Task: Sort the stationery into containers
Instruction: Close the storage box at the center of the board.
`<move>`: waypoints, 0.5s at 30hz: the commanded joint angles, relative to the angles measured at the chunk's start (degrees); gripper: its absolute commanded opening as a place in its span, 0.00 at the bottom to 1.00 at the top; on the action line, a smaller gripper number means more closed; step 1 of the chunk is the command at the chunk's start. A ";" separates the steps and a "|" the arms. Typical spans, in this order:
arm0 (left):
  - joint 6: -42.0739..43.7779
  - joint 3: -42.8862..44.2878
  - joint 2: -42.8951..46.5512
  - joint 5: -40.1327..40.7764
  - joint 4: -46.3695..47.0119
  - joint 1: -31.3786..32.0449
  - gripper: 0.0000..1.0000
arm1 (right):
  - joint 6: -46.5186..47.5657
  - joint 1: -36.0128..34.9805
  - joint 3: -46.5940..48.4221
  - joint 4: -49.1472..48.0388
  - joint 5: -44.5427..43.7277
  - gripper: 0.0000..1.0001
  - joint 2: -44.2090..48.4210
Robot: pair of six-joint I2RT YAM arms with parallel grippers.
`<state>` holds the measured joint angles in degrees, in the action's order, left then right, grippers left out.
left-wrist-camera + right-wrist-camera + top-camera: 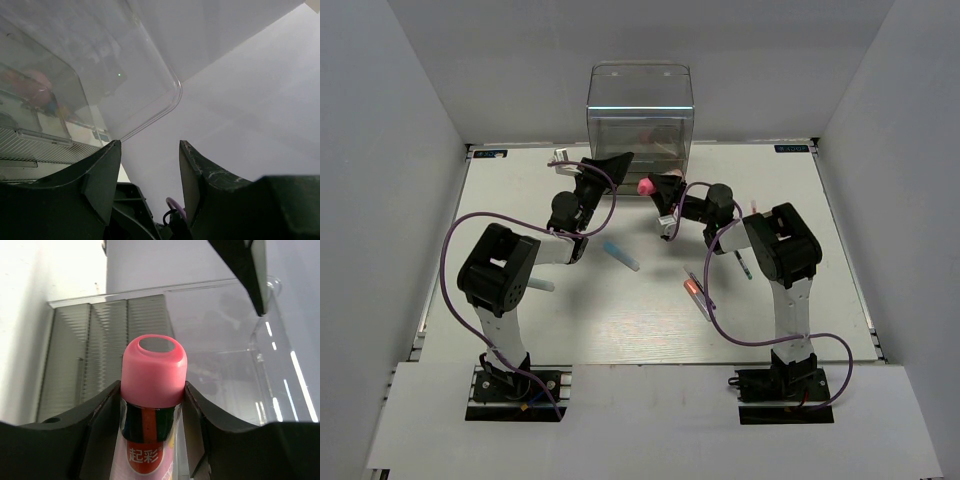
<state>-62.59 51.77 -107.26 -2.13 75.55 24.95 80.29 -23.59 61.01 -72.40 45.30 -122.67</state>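
The tall clear plastic box (640,110) with ribbed drawers in its lower part stands at the back middle of the table. My right gripper (658,190) is shut on the stubby pink-red tube (646,186), held off the table just in front of the box. In the right wrist view the tube (155,367) stands upright between the fingers (100,415), pink cap toward the box's drawers (100,355). My left gripper (612,163) is open and empty at the box's front left corner; its view shows the box wall (100,60) above the gripper (150,155).
On the table lie a blue-capped white marker (620,255), a mint-green bar (542,286), an orange-tipped clear pen (695,292) and a thin dark pen (743,264). Something pinkish (645,133) shows through the box wall. Purple cables loop beside both arms.
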 commanded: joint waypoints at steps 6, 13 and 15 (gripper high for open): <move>0.10 -0.26 2.94 -0.42 5.05 -0.25 0.60 | -1.45 0.48 -1.68 -23.84 0.23 0.00 3.75; -0.52 -2.29 2.41 1.34 3.04 -0.25 0.66 | -2.86 0.30 -3.97 -25.42 -1.52 0.00 5.16; -0.52 -2.29 1.88 1.34 0.66 -0.25 0.68 | -4.09 0.30 -6.07 -25.77 -2.58 0.00 6.73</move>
<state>-63.07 49.56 -107.18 -1.54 75.79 24.95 77.87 -23.59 56.66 -72.53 44.16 -120.57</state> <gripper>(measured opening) 0.676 0.528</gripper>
